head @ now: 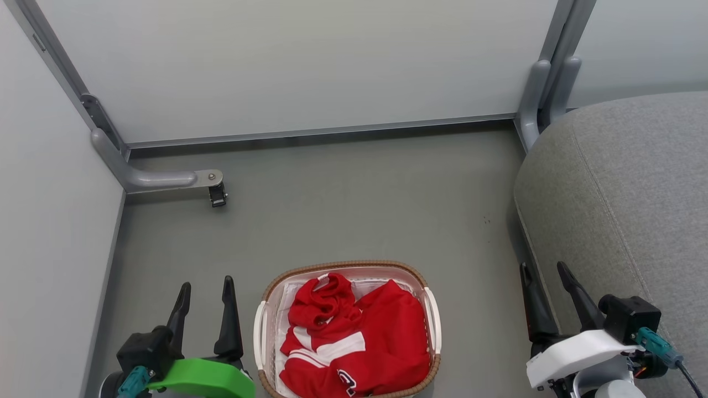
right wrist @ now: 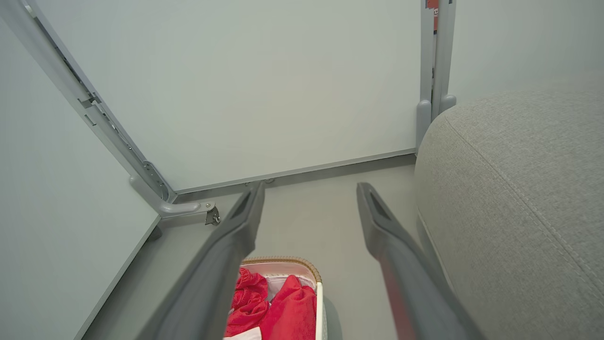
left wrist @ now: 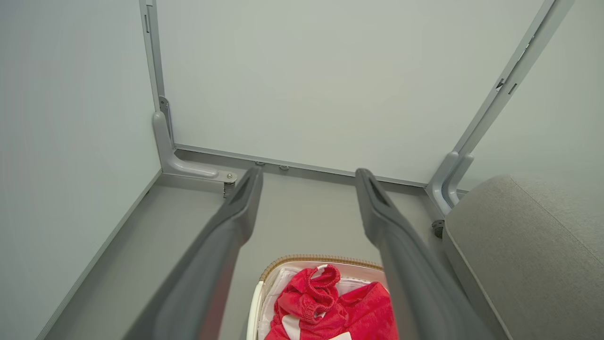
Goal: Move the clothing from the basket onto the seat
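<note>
The red clothing [head: 354, 337] with white stripes lies bunched in the white basket [head: 431, 318], which stands on the floor at the bottom middle of the head view. Both wrist views catch the clothing [left wrist: 330, 307] [right wrist: 273, 307] and the basket's brown rim [left wrist: 321, 259] [right wrist: 283, 260]. The grey seat [head: 625, 199] fills the right side, also seen as the seat [left wrist: 528, 255] [right wrist: 514, 198]. My left gripper [head: 206, 287] hangs open left of the basket, nothing between its fingers. My right gripper [head: 545, 271] is open beside the seat's front edge, empty. Each wrist view has its own gripper [left wrist: 306, 172] [right wrist: 309, 186] open.
Pale partition walls [head: 287, 61] close off the back and left. A grey metal foot with a caster [head: 217, 193] juts onto the floor at back left, and a grey post [head: 539, 94] stands at the back by the seat. Grey floor [head: 354, 204] stretches beyond the basket.
</note>
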Controlling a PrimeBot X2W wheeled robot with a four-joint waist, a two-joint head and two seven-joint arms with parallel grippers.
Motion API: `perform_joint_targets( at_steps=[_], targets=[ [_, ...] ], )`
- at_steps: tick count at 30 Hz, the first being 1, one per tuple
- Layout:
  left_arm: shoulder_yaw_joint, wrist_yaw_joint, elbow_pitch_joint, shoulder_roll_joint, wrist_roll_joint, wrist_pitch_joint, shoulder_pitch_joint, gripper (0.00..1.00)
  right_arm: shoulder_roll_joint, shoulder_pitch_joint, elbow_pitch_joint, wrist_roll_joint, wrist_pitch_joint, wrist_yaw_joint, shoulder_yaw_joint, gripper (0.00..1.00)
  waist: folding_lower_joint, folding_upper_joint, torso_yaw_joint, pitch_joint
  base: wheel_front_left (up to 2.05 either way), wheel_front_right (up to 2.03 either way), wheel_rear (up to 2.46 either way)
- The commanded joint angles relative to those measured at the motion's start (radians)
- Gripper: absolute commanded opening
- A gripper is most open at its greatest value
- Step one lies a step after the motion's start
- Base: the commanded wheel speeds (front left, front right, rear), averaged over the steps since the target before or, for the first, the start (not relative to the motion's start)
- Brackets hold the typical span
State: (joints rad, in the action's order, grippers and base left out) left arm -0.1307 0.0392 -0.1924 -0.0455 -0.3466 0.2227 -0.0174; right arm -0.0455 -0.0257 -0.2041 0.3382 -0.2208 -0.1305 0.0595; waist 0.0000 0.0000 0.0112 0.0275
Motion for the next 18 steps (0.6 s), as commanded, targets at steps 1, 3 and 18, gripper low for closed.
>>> perform_joint_targets(
  at_steps=[1,3,18],
  targets=[
    [-0.004,-0.005,0.002,-0.007,0.027,0.009,-0.016,1.0,-0.006,0.015,0.008,-0.022,-0.011,0.0,0.002,1.0,0.0,0.0,0.001,0.0,0.0,0.0,0.0],
    [-0.007,-0.006,-0.001,-0.007,0.037,0.013,-0.016,1.0,-0.006,0.015,0.009,-0.037,-0.013,0.0,0.003,1.0,0.0,0.0,0.002,0.001,0.0,0.0,0.0],
    [-0.027,-0.009,-0.025,-0.008,0.126,0.038,-0.017,1.0,-0.007,0.017,0.006,-0.138,-0.041,0.0,0.016,1.0,0.0,0.0,0.005,0.005,0.0,0.0,0.0]
  ],
)
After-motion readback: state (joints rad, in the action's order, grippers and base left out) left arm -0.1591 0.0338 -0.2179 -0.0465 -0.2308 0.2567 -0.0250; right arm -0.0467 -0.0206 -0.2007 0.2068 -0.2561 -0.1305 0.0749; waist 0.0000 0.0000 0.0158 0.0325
